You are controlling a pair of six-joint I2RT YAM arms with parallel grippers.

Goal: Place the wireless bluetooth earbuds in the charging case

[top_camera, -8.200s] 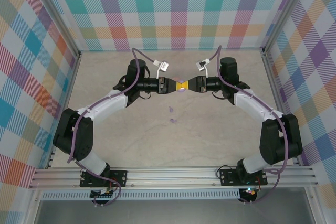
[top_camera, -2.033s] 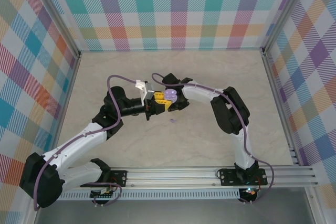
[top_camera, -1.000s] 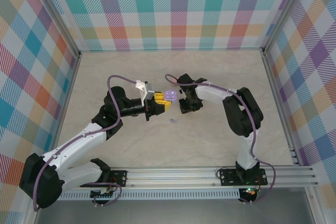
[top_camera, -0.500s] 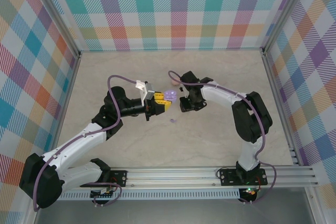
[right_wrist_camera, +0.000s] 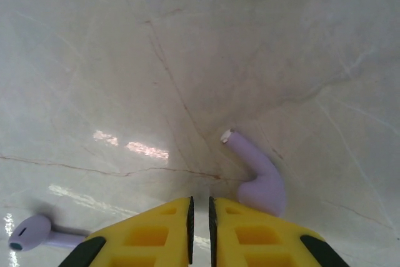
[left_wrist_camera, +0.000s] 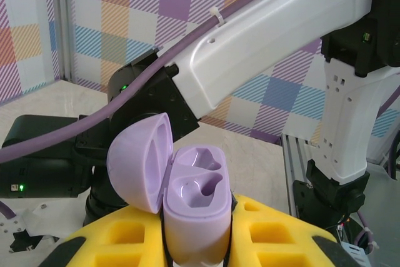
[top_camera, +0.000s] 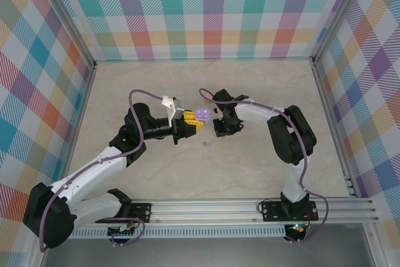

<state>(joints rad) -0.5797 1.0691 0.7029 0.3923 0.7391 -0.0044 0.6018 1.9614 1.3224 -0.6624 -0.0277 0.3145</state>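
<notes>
The right gripper (right_wrist_camera: pixel 199 217), slightly parted a second ago, still has its jaws slightly apart with nothing between them, low in its wrist view. One purple earbud (right_wrist_camera: pixel 259 179) is lying just beside its right finger, and a second earbud (right_wrist_camera: pixel 30 234) is lying at lower left. The left gripper (left_wrist_camera: pixel 195 245) is still clamping the open charging case (left_wrist_camera: pixel 195 204) at mid-frame.

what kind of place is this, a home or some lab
Most likely a robot test cell in a lab: pastel checked walls enclose a pale marble-look tabletop, and white-and-black robot arms, left and right, are bolted to a silver aluminium rail at its near edge.
</notes>
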